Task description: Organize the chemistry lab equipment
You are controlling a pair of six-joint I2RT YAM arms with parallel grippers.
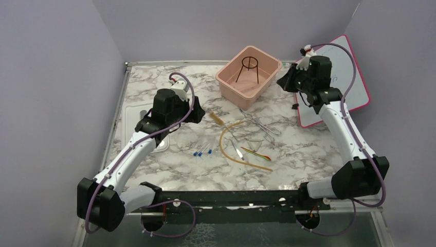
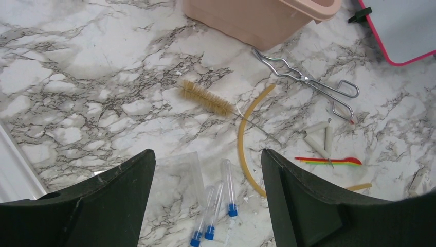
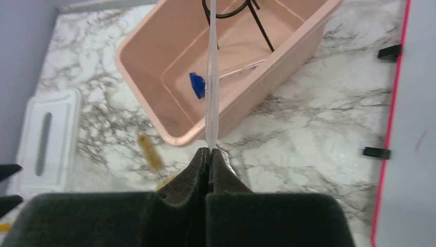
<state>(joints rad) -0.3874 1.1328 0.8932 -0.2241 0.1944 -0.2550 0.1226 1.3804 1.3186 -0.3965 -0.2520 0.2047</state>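
My right gripper (image 3: 210,152) is shut on a thin clear plastic stick (image 3: 211,77) and holds it over the near rim of the pink bin (image 3: 139,77). The bin holds the black wire tripod (image 1: 248,64) and a blue piece (image 3: 196,85). My left gripper (image 2: 205,159) is open and empty, behind three blue-capped clear tubes (image 2: 229,190). On the marble lie the tan rubber tube (image 2: 247,139), metal tongs (image 2: 308,82), a bristle brush (image 2: 206,98), a small spatula (image 1: 237,150) and a red-green strip (image 2: 329,161). In the top view the right gripper (image 1: 282,81) is beside the bin's right corner.
The pink-framed whiteboard (image 1: 339,82) leans at the right, behind the right arm. The white lid (image 1: 136,116) lies at the left, under the left arm. A clear plastic sheet (image 2: 175,175) lies near the tubes, and white stubs (image 2: 316,139) lie by the red-green strip. Walls close the left, back and right.
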